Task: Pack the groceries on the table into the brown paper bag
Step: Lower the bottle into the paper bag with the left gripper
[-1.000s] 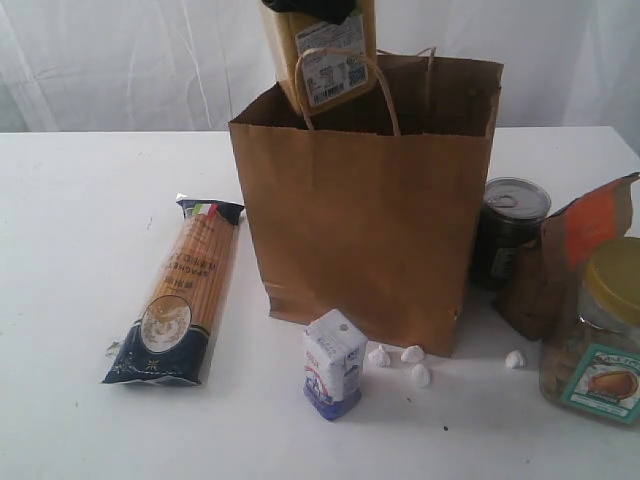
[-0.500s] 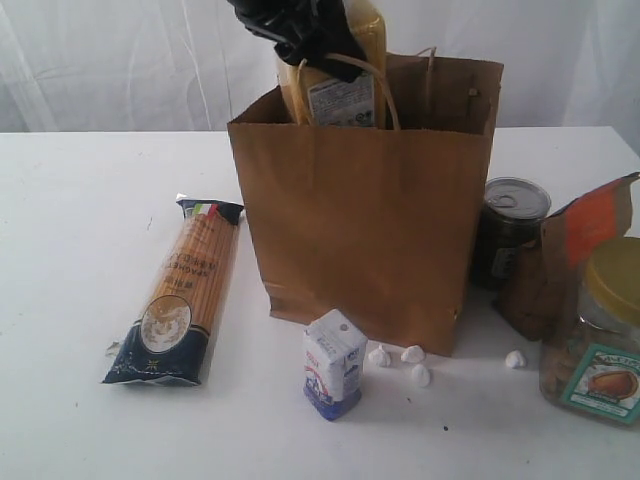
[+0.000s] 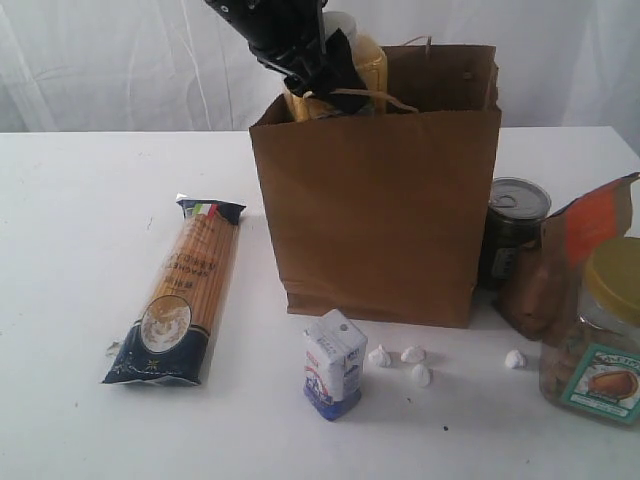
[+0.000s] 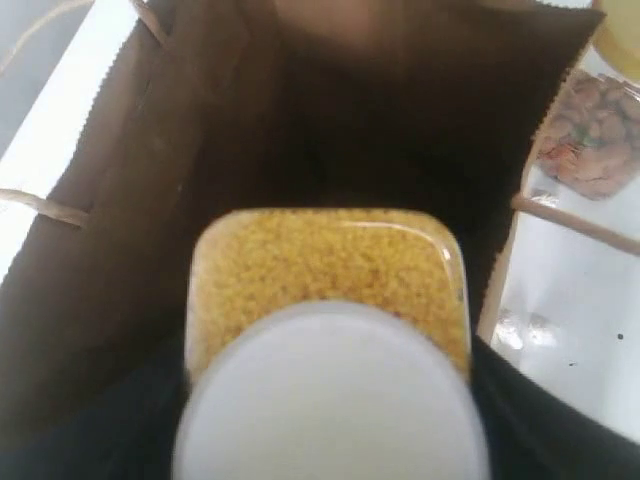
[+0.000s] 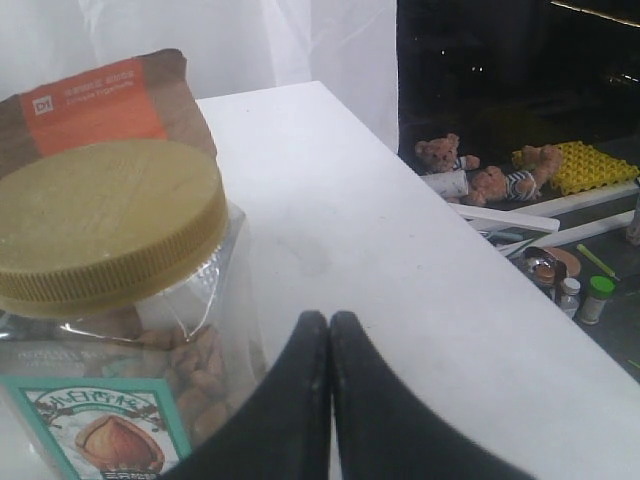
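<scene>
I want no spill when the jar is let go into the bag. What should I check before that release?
1. Left hand grips the yellow-grain jar: ok, shut on it.
2. Jar inside the mouth of the brown paper bag: ok, its lower part is below the rim.
3. Bag upright and open: ok.
4. Bag floor free under the jar: cannot tell, the inside is dark.
5. Handle loop free of the hand: cannot tell, it runs close across it.
6. Right hand away from the bag: ok, shut, beside the yellow-lidded jar.
</scene>
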### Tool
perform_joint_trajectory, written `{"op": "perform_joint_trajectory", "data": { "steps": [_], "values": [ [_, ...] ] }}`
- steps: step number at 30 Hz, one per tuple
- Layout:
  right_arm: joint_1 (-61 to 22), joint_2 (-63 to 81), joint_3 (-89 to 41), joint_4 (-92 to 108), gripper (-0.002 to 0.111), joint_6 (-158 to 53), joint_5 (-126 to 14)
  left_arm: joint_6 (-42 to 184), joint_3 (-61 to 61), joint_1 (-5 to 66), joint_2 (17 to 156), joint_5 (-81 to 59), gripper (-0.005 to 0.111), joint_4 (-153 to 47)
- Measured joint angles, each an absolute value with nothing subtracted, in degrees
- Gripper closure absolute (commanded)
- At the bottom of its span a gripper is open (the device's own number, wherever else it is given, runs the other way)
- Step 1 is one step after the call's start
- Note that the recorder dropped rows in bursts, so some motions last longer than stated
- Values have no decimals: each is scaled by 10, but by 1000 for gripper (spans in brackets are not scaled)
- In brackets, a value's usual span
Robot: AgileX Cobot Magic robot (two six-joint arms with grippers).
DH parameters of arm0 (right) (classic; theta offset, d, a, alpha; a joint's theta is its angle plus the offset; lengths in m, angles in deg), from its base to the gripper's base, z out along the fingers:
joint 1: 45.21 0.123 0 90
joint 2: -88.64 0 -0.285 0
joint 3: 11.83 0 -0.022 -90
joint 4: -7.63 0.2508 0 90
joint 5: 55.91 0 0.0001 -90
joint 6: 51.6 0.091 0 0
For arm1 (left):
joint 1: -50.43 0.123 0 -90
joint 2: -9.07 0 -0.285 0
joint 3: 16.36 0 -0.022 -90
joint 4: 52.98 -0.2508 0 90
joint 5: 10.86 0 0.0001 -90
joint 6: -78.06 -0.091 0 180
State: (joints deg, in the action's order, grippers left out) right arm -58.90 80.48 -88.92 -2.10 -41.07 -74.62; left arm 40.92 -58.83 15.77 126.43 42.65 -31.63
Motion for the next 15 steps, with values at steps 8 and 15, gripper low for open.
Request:
{"op": "perform_joint_trajectory", "data": {
  "steps": [8,15],
  "values": [
    [-589,805,-889,-21,108,-411,-746,407,-588,158,1245,427,107,-331],
    [-589,805,-889,-21,108,-411,-746,407,-588,158,1214,415,107,-344]
  ]
}}
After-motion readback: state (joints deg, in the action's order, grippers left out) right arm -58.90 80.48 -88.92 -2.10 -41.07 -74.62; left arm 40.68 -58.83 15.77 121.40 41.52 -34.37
